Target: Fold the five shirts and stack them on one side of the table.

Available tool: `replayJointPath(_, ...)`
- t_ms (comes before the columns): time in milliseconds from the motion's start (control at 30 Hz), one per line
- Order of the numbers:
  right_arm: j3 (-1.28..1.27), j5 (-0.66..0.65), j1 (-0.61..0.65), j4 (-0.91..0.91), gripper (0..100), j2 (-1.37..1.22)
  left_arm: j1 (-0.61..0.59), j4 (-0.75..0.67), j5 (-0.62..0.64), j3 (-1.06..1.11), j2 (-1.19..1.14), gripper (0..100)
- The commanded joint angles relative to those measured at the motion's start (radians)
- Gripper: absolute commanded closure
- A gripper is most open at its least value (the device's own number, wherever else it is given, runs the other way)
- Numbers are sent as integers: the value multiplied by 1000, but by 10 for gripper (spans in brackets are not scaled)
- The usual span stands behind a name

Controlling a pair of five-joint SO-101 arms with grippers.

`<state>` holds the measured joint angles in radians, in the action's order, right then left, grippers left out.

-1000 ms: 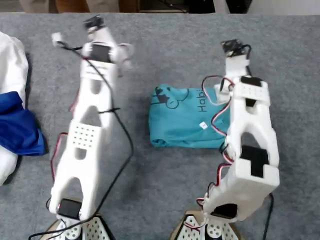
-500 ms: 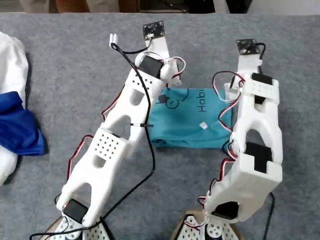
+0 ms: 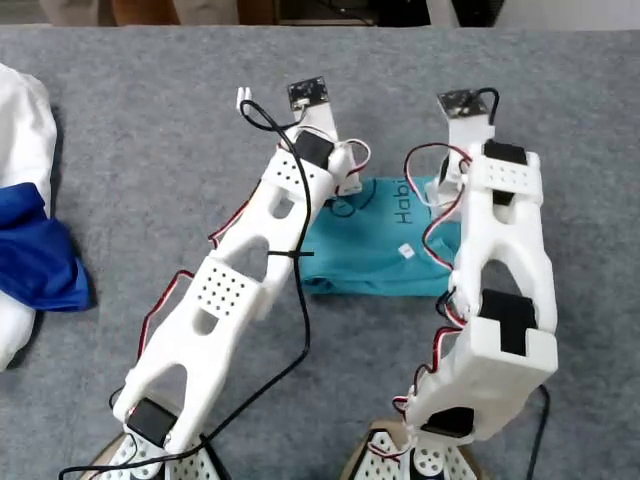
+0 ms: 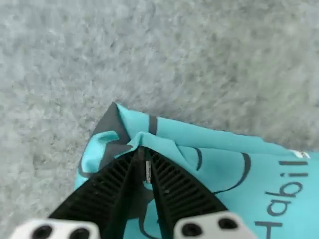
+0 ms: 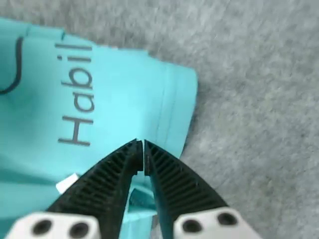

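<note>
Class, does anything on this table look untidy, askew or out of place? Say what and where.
Yes. The folded teal shirt in the middle of the grey table has one corner puckered up, pinched in the shut left gripper. At the high view's left edge, a crumpled blue shirt lies on a white garment, both unfolded.

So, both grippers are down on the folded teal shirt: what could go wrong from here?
The left gripper pinches only a thin ridge of the teal shirt at one corner, and that could slip out on a lift. The right gripper is shut close to the shirt's side edge, and how much cloth it caught is unclear. If one side lets go, the fold would likely fall open.
</note>
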<state>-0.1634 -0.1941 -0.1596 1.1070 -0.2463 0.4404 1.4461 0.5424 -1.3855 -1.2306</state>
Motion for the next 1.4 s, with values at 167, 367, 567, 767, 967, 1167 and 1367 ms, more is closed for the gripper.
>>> replayJointPath(167, -206, -34, 61, 2, 988, 265, -35, 11, 20, -12, 13, 981)
replayJointPath(367, -335, -110, 56, -2, 989, 392, -38, 14, 20, -6, 13, 981)
replayJointPath(567, -414, -155, 24, -64, 989, 401, -38, 28, 20, -12, 13, 981)
replayJointPath(767, -298, -153, 31, -49, 988, 395, -37, 29, 20, -9, 13, 981)
replayJointPath(967, -217, -172, 31, -49, 986, 323, -35, 29, 20, -8, 13, 981)
replayJointPath(1167, -219, -180, 30, -60, 988, 185, -35, 29, 20, -9, 13, 981)
replayJointPath(1367, -220, -176, 31, 20, 989, 208, -35, 29, 20, -12, 13, 981)
